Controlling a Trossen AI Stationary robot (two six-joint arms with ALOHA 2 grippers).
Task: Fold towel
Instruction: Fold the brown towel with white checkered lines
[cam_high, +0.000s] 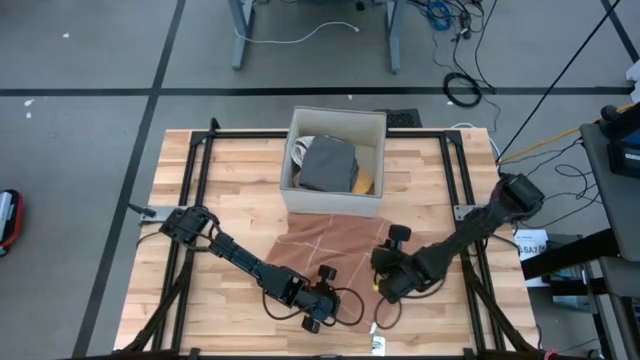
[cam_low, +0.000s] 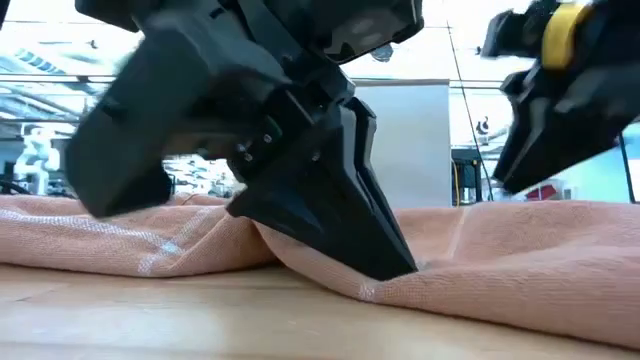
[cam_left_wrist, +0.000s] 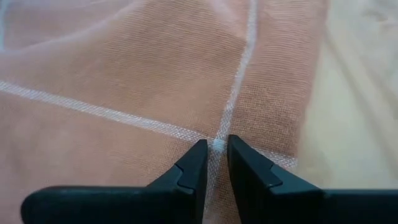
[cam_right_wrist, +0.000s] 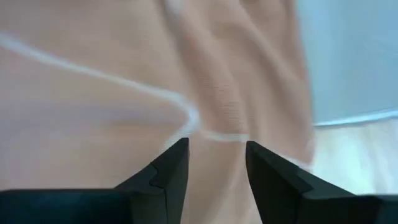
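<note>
The orange-brown towel (cam_high: 330, 245) with thin white stripes lies spread on the wooden table, in front of the box. My left gripper (cam_high: 318, 303) is at the towel's near edge, its fingers (cam_left_wrist: 193, 168) almost together on the cloth. In the low view it (cam_low: 392, 268) digs into a wrinkle. My right gripper (cam_high: 384, 282) is at the towel's near right part, with no cloth between its fingers (cam_right_wrist: 174, 165). In the low view it (cam_low: 515, 170) shows above the towel's raised right side. My left gripper pinches the towel beside the crossing of two white stripes (cam_left_wrist: 217, 142), close to a side edge (cam_left_wrist: 305, 130). The fingers slant down from the near left. The cloth around them rests on the table and bunches into a low ridge (cam_low: 330, 270). My right gripper hovers part-open and empty above the towel, by a bent white stripe (cam_right_wrist: 196, 127). The fingers slant down from the table's right side. Soft folds (cam_right_wrist: 242, 81) run through the cloth below.
A beige open box (cam_high: 335, 160) holding a grey cloth stands at the table's far middle, right behind the towel. A black metal frame (cam_high: 200, 140) runs along the table's sides. Bare wood lies to the left (cam_high: 220, 190) of the towel.
</note>
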